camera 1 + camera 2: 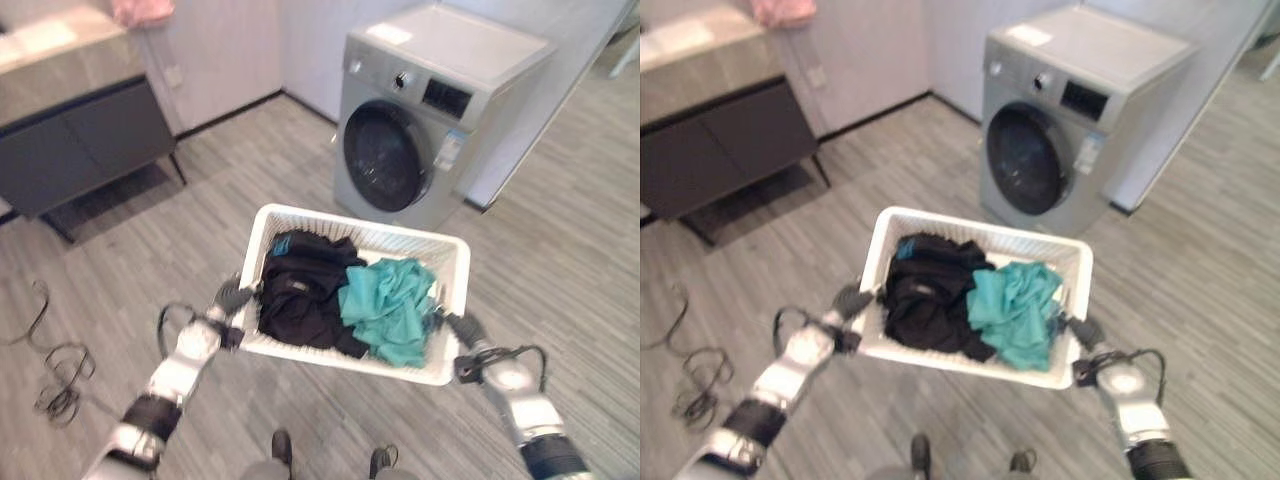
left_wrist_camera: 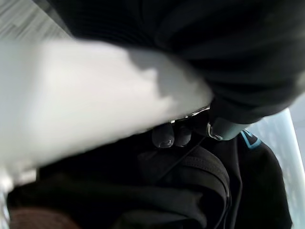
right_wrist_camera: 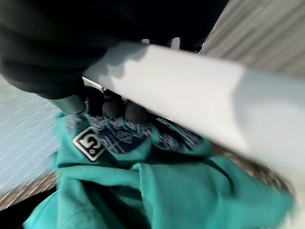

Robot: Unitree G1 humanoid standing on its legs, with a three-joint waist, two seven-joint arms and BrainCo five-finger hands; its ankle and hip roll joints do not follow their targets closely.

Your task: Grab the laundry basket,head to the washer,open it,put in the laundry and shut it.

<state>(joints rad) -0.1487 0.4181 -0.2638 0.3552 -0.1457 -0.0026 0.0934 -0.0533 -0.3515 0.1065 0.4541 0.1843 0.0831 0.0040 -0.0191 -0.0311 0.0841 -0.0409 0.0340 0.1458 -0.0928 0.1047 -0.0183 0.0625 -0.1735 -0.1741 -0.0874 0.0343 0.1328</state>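
Observation:
I carry a white laundry basket (image 1: 452, 262) above the floor, holding black clothes (image 1: 303, 285) and a teal garment (image 1: 390, 303). My left hand (image 1: 232, 297) is shut on the basket's left rim (image 2: 86, 95), its dark fingertips (image 2: 164, 136) curled over the edge onto the black cloth. My right hand (image 1: 462, 330) is shut on the right rim (image 3: 190, 90), its fingertips (image 3: 125, 112) hooked inside above the teal garment (image 3: 157, 191). The grey front-load washer (image 1: 425, 110) stands just beyond the basket, its round dark door (image 1: 383, 155) closed.
A dark low cabinet (image 1: 85, 130) with a light top stands at the far left, with a pink cloth (image 1: 143, 10) on it. A white wall runs behind the washer. Striped grey floor (image 1: 560, 250) lies open to the right of the washer.

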